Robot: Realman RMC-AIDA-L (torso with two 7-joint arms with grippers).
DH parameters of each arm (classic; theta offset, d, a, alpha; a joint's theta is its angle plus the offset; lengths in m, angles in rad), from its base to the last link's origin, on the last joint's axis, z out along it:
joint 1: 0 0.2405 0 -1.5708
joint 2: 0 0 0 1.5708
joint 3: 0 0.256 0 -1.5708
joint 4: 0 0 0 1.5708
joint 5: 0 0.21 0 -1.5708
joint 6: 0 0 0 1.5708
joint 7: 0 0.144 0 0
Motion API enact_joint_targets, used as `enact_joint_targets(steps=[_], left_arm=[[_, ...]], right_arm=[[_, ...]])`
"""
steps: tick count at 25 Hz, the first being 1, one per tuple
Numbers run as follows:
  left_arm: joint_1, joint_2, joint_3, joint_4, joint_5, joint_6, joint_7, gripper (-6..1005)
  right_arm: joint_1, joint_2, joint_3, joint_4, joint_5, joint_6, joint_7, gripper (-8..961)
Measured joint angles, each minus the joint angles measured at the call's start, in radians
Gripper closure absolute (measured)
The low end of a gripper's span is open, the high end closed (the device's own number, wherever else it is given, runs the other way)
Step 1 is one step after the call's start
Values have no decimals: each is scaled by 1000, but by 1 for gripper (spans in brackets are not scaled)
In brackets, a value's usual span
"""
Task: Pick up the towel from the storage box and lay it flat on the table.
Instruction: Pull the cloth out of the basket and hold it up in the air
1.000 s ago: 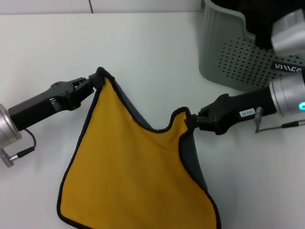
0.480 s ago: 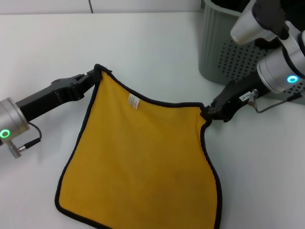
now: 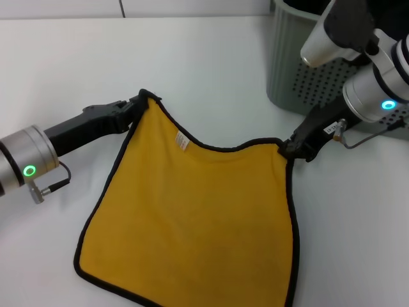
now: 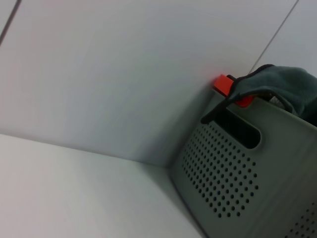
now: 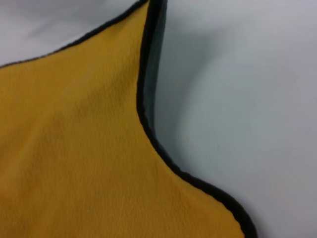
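The towel (image 3: 192, 217) is spread yellow face up over the white table (image 3: 192, 57), black-edged, with a small white label near its far edge. My left gripper (image 3: 142, 103) is shut on its far left corner. My right gripper (image 3: 289, 148) is shut on its far right corner. The far edge sags slightly between the two corners. The right wrist view shows the towel (image 5: 74, 148) close up, with a strip of dark teal underside at its edge. The grey-green storage box (image 3: 307, 64) stands at the far right, behind my right arm.
A dark cloth (image 4: 277, 84) and something red-orange (image 4: 225, 87) hang over the rim of the storage box (image 4: 233, 173) in the left wrist view. White table surface lies to the left of and beyond the towel.
Both grippers pulled the towel's top corners apart, opening it from a folded drape to a spread sheet. Since half a second ago both have shifted slightly right and the top edge has slackened.
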Motion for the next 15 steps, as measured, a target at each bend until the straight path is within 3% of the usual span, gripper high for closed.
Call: enact_joint_targets(steps=[15], left_arm=[[-25, -7, -4, 8, 1, -47, -1, 978]], right_arm=[[72, 0, -21, 35, -139, 21, 47, 938]])
